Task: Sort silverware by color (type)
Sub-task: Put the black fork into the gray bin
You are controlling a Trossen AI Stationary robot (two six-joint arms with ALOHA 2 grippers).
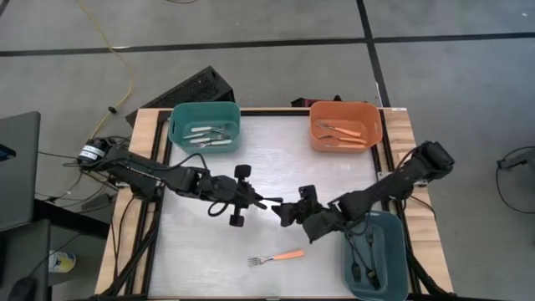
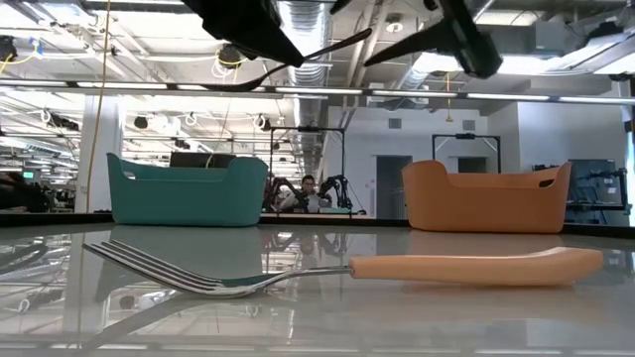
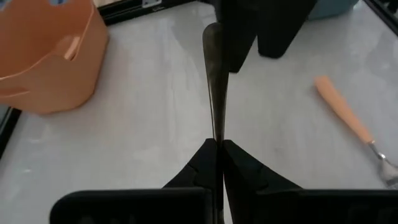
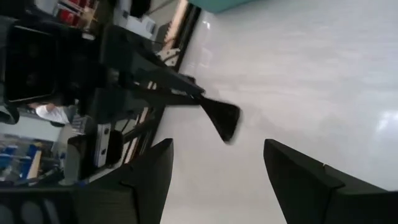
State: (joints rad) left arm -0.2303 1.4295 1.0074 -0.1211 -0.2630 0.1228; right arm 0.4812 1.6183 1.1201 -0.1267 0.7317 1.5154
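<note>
Fork lies before both hands, bins behind

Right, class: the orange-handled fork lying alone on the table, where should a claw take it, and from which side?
Grip the orange-handled fork mid-handle, coming straight down from above. It lies flat on the table with open space around it, and the thick straight handle looks an easier hold than the thin curved tines.
</note>
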